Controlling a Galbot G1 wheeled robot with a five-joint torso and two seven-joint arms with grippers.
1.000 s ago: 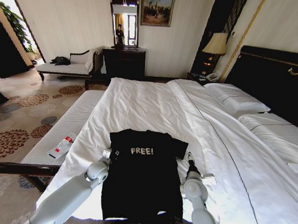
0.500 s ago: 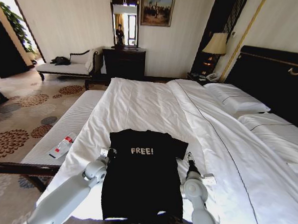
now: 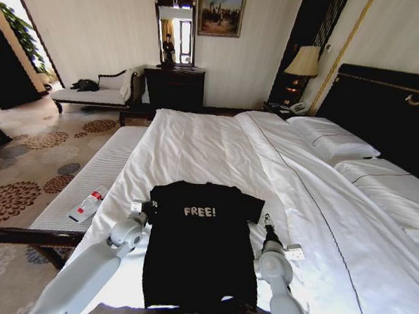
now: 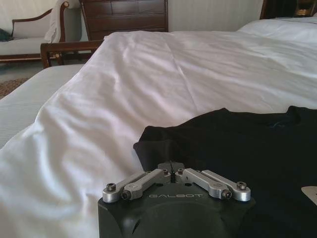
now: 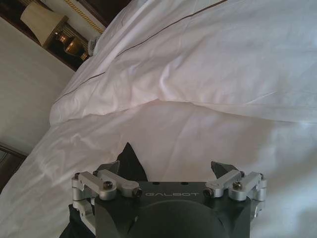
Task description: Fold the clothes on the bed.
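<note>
Black T-shirt (image 3: pixel 201 244) flat on bed (image 3: pixel 217 140), lower centre of frame, lettering up. Left gripper (image 3: pixel 145 208) at shirt's left sleeve, jaws closed together on sleeve edge. Right gripper (image 3: pixel 266 220) at right sleeve, jaws wide apart.

The lower hem of the black short-sleeved cotton T-shirt (image 3: pixel 201 248) is cut off at six o'clock in the head view by the robot's body. In the left wrist view, its sleeve tip is covered by the closed fingers of the left gripper (image 4: pixel 172 167). The dark wood headboard (image 3: pixel 387 110) is cropped at three o'clock.
</note>
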